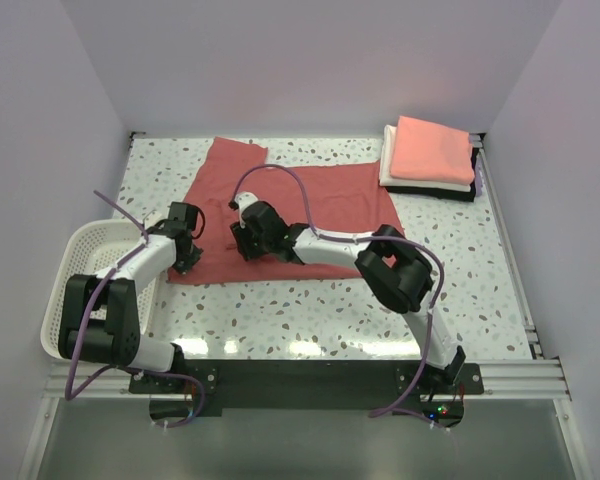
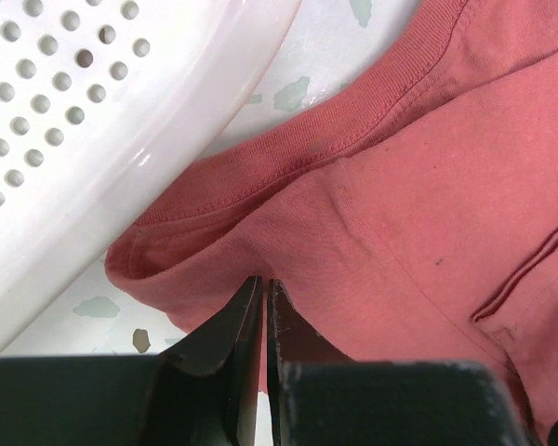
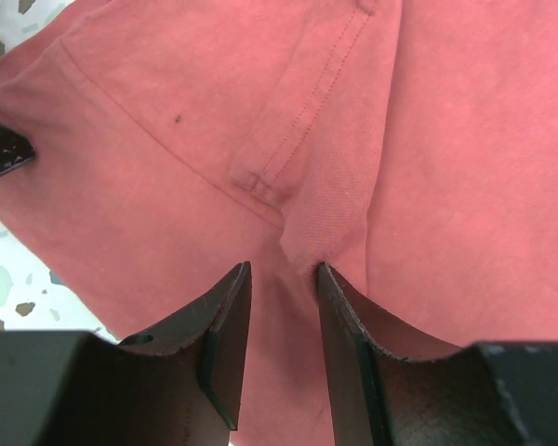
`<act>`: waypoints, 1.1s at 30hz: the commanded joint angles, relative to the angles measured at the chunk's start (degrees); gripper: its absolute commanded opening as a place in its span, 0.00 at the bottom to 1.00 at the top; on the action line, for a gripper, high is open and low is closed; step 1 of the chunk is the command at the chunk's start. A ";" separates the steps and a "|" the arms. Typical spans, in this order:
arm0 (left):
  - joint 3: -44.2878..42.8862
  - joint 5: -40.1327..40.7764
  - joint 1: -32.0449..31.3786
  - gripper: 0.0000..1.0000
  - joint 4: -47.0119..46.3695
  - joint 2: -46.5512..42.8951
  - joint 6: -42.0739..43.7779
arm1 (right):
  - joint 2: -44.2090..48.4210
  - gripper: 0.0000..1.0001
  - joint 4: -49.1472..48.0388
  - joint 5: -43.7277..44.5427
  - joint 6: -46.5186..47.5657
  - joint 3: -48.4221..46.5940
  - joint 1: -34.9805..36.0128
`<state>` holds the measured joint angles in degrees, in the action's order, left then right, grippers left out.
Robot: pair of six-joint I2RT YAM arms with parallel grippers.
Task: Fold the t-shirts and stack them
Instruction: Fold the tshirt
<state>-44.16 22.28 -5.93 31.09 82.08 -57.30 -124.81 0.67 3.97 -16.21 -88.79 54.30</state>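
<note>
Now, left gripper [image 2: 263,299] pinched shut on the near-left edge of the brick-red t-shirt [image 1: 355,195] spread mid-table, right gripper [image 3: 284,279] half open astride a raised cloth ridge: best it clamps fully before both lift together, edge kept taut.

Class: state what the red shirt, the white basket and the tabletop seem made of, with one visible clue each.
Red shirt: soft matte knit cloth, probably cotton; stitched seams, ribbed band.
Basket: glossy moulded plastic; regular round holes, highlights.
Tabletop: polished speckled surface, terrazzo or printed imitation; lamp reflections.
</note>
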 commanded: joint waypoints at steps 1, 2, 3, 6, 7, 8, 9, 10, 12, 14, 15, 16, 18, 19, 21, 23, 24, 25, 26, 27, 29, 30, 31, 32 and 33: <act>-0.31 0.48 0.57 0.11 -0.24 -0.52 1.40 | 0.19 0.39 -2.43 1.39 0.91 -2.70 -0.34; -0.31 0.31 0.57 0.11 -0.24 -0.52 1.40 | 0.01 0.39 -1.99 2.44 1.00 -3.66 -0.34; -0.22 0.13 0.57 0.11 -0.24 -0.52 1.40 | -0.34 0.39 -1.72 3.06 1.44 -3.84 -0.34; -0.40 -0.05 0.66 0.11 -0.33 -0.43 1.57 | -1.48 0.41 -0.85 6.22 2.58 -5.42 -0.34; -0.40 -0.05 0.66 0.11 -0.33 -0.43 1.49 | -1.75 0.41 0.90 7.10 2.93 -5.95 -0.34; -0.40 -0.13 0.66 0.11 -0.33 -0.35 1.49 | -2.62 0.41 1.61 8.85 3.11 -7.08 -0.34; -0.40 -0.13 0.66 0.11 -0.33 -0.26 1.49 | -2.71 0.41 2.84 9.73 3.55 -7.62 -0.34; -0.31 -0.13 0.66 0.11 -0.24 -0.34 1.57 | -2.72 0.41 3.02 10.35 3.72 -7.71 -0.34; -0.31 -0.31 0.75 0.11 -0.24 -0.43 1.66 | -0.79 0.41 0.85 11.50 4.08 -5.79 -0.34; -0.40 -0.40 0.75 0.11 -0.24 -0.52 1.66 | 0.71 0.41 -0.14 11.06 4.43 -4.29 -0.25; -0.40 -0.49 0.75 0.11 -0.33 -0.61 1.66 | 1.93 0.41 -0.40 10.89 4.60 -4.20 0.01; -0.40 -0.57 0.84 0.11 -0.24 -0.70 1.66 | 2.29 0.41 -0.40 10.19 4.69 -4.19 0.10; -0.49 -0.75 0.92 0.11 -0.24 -0.87 1.66 | 2.91 0.41 -0.40 9.92 5.48 -4.19 0.80; -0.49 -0.84 0.92 0.11 -0.24 -0.96 1.75 | 2.82 0.41 -1.19 9.66 5.75 -4.37 1.06; -0.57 -0.84 1.01 0.11 -0.15 -1.05 1.75 | 2.21 0.41 -1.46 9.31 5.84 -5.51 1.77; -0.57 -0.92 1.10 0.11 -0.24 -0.96 1.84 | 0.89 0.41 -1.37 9.13 5.84 -6.91 2.21; -0.57 -0.93 1.19 0.11 -0.15 -0.96 1.84 | -0.07 0.41 -1.54 9.04 5.84 -7.27 2.82; -0.49 -1.01 1.19 0.11 -0.24 -1.05 1.93 | -0.51 0.41 -1.63 9.04 5.84 -7.62 3.00; -0.57 -1.01 1.19 0.11 -0.15 -1.05 1.93 | -1.04 0.41 -1.72 8.87 5.84 -8.49 3.44; -0.49 -1.10 1.28 0.11 -0.15 -1.05 2.01 | -1.65 0.40 -1.90 8.78 5.57 -8.94 3.61; -0.49 -1.10 1.28 0.11 -0.24 -0.87 2.01 | -3.41 0.40 -2.07 8.43 5.31 -10.42 3.88; -0.49 -1.19 1.28 0.11 -0.33 -0.96 2.10 | -4.03 0.40 -2.25 8.25 4.87 -10.87 3.97; -0.57 -1.28 1.36 0.11 -0.24 -0.79 2.10 | -5.25 0.40 -2.77 8.25 4.43 -11.66 3.88; -0.57 -1.36 1.36 0.11 -0.24 -0.78 2.10 | -5.79 0.39 -2.78 8.25 4.43 -12.01 3.97; -0.57 -1.45 1.45 0.11 -0.24 -0.96 2.19 | -6.49 0.38 -3.12 8.25 3.99 -12.45 3.88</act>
<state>-44.16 20.93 -5.19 31.03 82.08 -56.34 -128.95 0.97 12.10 -11.46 -98.32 58.43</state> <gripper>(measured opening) 0.109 0.394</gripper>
